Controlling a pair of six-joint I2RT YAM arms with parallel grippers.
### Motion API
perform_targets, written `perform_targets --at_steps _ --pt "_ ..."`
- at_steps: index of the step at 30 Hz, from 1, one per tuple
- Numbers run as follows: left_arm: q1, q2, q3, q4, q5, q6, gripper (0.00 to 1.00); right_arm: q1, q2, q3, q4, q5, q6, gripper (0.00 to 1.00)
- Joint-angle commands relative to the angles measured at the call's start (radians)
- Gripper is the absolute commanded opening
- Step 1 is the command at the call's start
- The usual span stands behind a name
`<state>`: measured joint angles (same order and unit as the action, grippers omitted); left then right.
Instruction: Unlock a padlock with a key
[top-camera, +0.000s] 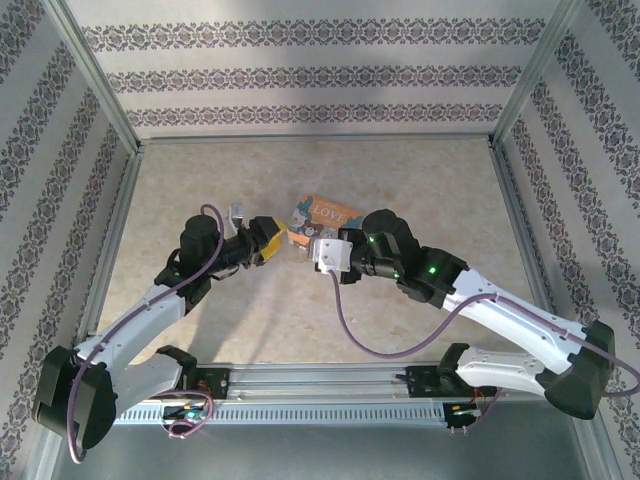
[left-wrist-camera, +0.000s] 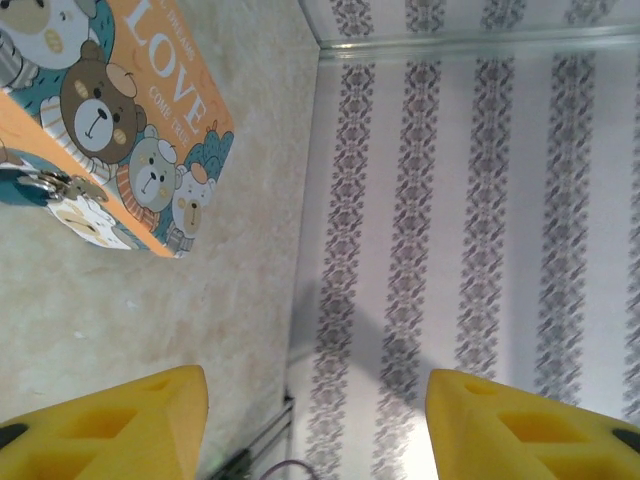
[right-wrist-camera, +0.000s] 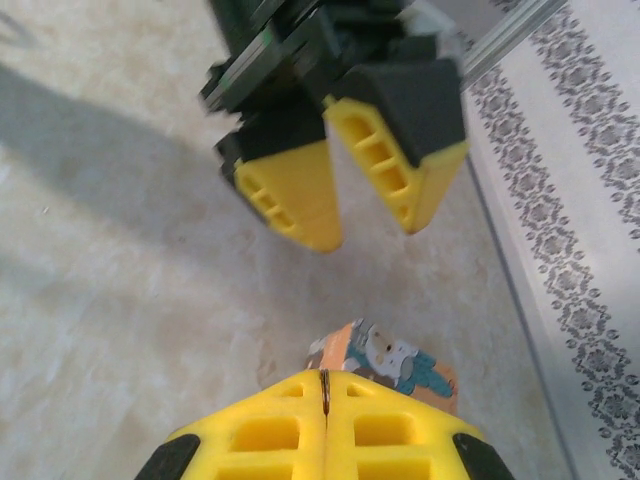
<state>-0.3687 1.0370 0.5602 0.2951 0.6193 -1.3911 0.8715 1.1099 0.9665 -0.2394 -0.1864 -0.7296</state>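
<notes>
The orange-sided "LOVE" bear box (left-wrist-camera: 120, 110) lies on the table, and the small padlock (left-wrist-camera: 35, 187) with its silvery shackle hangs at the box's side. My left gripper (left-wrist-camera: 315, 400) is open with nothing between its yellow fingers, a short way from the box. In the top view the left gripper (top-camera: 267, 243) sits just left of the box (top-camera: 325, 212). My right gripper (right-wrist-camera: 325, 378) is shut, and a thin dark sliver, the key (right-wrist-camera: 324, 392), is pinched between its tips. It hovers over a corner of the box (right-wrist-camera: 400, 365), facing the left gripper (right-wrist-camera: 365, 235).
Patterned walls with metal frame posts (top-camera: 100, 80) enclose the beige table (top-camera: 320, 320). The two arms meet at the middle, with a purple cable (top-camera: 350, 320) looping below the right wrist. Open floor lies behind and in front of the box.
</notes>
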Motion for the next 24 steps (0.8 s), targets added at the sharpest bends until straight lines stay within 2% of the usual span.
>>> perform_targets --at_steps 1,5,8,15,24 --pt "-0.028 -0.016 -0.029 0.185 -0.084 -0.224 0.57 0.003 0.024 -0.037 0.169 0.015 0.073 0.0" --pt "-0.062 0.012 -0.121 0.406 -0.179 -0.45 0.56 0.004 0.069 -0.061 0.321 0.024 0.149 0.0" --pt "-0.079 0.032 -0.171 0.522 -0.244 -0.555 0.55 0.004 0.109 -0.08 0.442 0.035 0.202 0.0" --pt "-0.104 0.036 -0.18 0.532 -0.297 -0.602 0.52 0.017 0.196 -0.09 0.591 0.038 0.256 0.0" --pt "-0.117 0.044 -0.174 0.536 -0.311 -0.618 0.48 0.029 0.278 -0.107 0.719 0.039 0.324 0.0"
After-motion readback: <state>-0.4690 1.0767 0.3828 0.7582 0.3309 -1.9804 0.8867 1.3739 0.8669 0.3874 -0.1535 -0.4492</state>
